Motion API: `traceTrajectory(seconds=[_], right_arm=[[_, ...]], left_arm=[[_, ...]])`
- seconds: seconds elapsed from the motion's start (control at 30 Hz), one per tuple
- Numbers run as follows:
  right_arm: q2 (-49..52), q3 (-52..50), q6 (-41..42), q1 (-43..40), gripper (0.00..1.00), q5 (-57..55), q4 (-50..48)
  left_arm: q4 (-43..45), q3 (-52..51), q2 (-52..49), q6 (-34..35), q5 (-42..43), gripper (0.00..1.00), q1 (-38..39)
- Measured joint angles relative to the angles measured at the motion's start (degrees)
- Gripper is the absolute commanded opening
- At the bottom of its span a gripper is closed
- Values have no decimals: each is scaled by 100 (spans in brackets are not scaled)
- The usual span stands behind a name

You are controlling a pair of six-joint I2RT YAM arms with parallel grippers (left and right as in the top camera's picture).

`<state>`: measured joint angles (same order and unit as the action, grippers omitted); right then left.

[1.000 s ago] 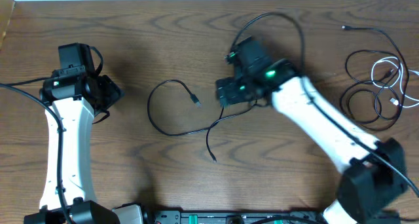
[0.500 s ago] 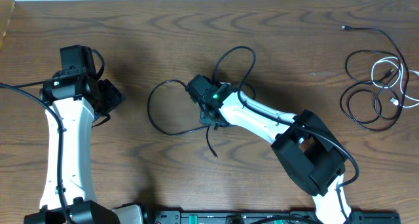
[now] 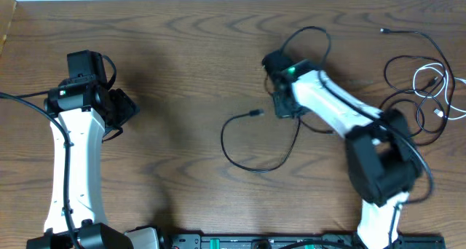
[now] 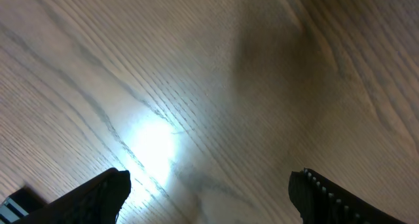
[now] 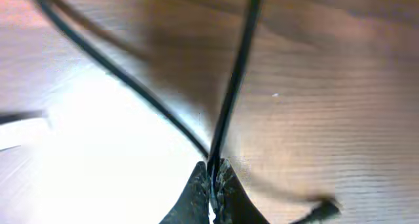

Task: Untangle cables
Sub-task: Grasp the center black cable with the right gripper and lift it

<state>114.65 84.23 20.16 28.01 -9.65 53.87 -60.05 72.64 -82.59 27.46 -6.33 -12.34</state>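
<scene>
The black cord lies mid-table as one slack loop, its plug end curled back upward. On the loop's right side the strand rises straight into the right gripper, whose fingers are pressed together on it. So the loose length trails from the pinch leftward and toward the near edge, while the rest of the tangle, white cord included, sits well apart to the right. The left gripper hangs over bare table far to the left, jaws spread and empty. I'd judge only the right arm is placed to drag this cord clear.
</scene>
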Motion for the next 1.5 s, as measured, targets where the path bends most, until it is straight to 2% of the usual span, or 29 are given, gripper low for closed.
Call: traceTrajectory(seconds=[0.07,0.13,0.3,0.37,0.4,0.43,0.53,0.73,0.93,1.07,1.2,1.23,1.27,1.3,1.4,1.5], right_arm=[[-511,7,-584,2,1,1097,13],[-575,11,-920,267,1,2173,-201],[-348,11,-975,1318,1,2179,-960],[17,11,-1038,1644,11,1952,-1228],[186,11,-1069,1725,19,1888,-1237],[457,11,-1110,1814,23,1843,-1241],[625,94,-1281,1902,51,1790,-1311],[684,118,-1626,1932,52,1755,-1060],[678,160,-811,1932,57,1755,-540],[671,160,-933,1967,61,1744,-417],[669,157,-1729,2055,63,1486,-531],[673,153,-2260,2079,65,1263,-575],[682,153,-2522,2081,69,1119,-575],[682,153,-2806,2094,79,1008,-525],[664,151,-3921,2120,84,811,-352],[555,149,-4371,2142,84,907,-378]], left_arm=[[0,0,0,0,0,83,0],[-2,0,0,0,0,83,0],[-2,0,0,0,0,83,0],[-4,0,0,0,-2,83,0],[-11,0,0,0,0,83,0],[-20,0,0,0,0,83,0],[-42,0,0,0,0,83,0],[-37,0,0,2,2,83,0],[-33,0,0,0,2,83,0],[-33,0,0,0,2,83,0],[-31,0,0,0,2,83,0],[-31,0,0,0,2,83,0],[-31,0,0,2,2,83,0],[-31,0,0,2,0,83,0],[-31,0,0,2,2,83,0],[-31,0,0,2,2,83,0]])
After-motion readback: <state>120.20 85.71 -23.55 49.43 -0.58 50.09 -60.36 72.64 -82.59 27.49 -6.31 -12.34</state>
